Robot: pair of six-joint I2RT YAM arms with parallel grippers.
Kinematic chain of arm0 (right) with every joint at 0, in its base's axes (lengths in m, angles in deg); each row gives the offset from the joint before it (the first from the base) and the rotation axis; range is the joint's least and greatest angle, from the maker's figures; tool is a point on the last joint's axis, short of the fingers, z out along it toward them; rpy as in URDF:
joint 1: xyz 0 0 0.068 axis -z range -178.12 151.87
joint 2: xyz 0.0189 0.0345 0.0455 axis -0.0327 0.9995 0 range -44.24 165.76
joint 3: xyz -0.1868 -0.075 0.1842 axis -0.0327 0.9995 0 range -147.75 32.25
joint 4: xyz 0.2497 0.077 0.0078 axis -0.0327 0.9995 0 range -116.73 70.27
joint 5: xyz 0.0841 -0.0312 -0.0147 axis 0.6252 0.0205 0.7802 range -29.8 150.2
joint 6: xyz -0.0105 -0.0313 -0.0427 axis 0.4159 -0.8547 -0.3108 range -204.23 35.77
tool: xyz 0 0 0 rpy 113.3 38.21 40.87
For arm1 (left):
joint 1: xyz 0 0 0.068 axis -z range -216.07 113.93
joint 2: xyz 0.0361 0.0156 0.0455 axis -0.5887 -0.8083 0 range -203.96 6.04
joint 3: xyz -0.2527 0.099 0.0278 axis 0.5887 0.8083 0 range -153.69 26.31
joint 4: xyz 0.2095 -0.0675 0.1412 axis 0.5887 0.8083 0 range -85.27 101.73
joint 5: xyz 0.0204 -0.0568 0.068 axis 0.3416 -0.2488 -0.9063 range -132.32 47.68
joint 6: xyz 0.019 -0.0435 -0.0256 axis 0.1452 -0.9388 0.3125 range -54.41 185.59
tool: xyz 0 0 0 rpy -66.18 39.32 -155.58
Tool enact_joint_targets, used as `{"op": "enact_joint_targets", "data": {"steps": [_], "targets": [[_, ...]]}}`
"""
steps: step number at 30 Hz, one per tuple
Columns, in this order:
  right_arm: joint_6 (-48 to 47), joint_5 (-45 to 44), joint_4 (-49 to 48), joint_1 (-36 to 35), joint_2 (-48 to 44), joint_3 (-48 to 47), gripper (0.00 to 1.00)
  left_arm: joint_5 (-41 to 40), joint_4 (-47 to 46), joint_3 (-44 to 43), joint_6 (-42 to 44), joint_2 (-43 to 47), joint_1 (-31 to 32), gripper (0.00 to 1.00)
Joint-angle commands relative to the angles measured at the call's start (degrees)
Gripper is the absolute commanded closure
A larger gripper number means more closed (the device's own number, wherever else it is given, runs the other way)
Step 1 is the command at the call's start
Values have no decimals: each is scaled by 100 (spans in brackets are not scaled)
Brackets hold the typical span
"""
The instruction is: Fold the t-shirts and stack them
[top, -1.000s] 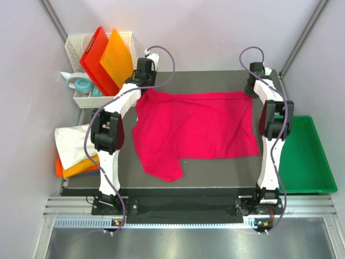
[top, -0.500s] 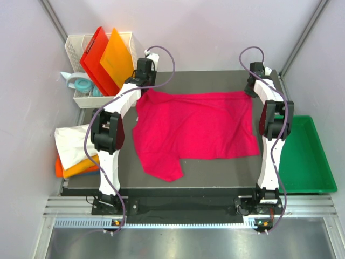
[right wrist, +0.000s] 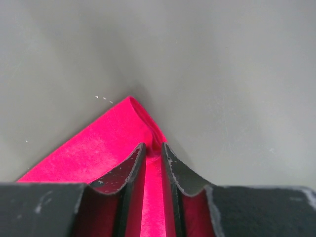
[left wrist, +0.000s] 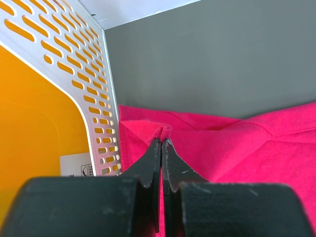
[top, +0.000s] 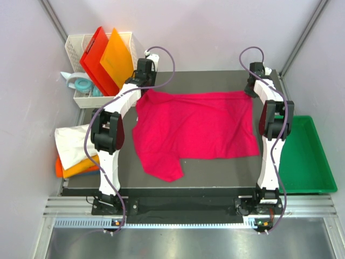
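The crimson-pink t-shirt isn't shifting since a second ago: it is lying spread across the middle of the bench (top: 215,170), one sleeve pointing toward the near edge. At the bench's far corners, your left jaws are staying clamped on its cloth and your right jaws are still closing on it.

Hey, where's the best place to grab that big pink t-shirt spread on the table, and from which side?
By its two far corners, coming low from the near side along the table. The crimson-pink t-shirt lies spread flat, so only its edges offer a pinchable fold. The left gripper is shut on the far left corner, the right gripper is still closing on the far right one.
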Motion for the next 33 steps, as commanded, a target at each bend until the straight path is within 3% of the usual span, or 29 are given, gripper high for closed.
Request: {"op": "enact_joint_targets", "data": {"steps": [1,6,8,10,27,33], "targets": [[8,-43,-10,-7,-127,-197,81,9,-184,48,-27,59,25,100],[26,-8,-1,2,-109,-205,83,18,-193,48,-27,51,25,100],[26,18,-1,11,-109,-205,88,18,-193,48,-36,51,25,100],[61,27,7,20,-100,-205,100,18,-202,48,-27,51,25,100],[-36,10,-415,-156,-1497,5,100,-17,-105,-339,-98,244,25,100],[-150,-350,-458,-156,-2235,514,100,-123,-35,-374,-211,411,-106,100]]}}
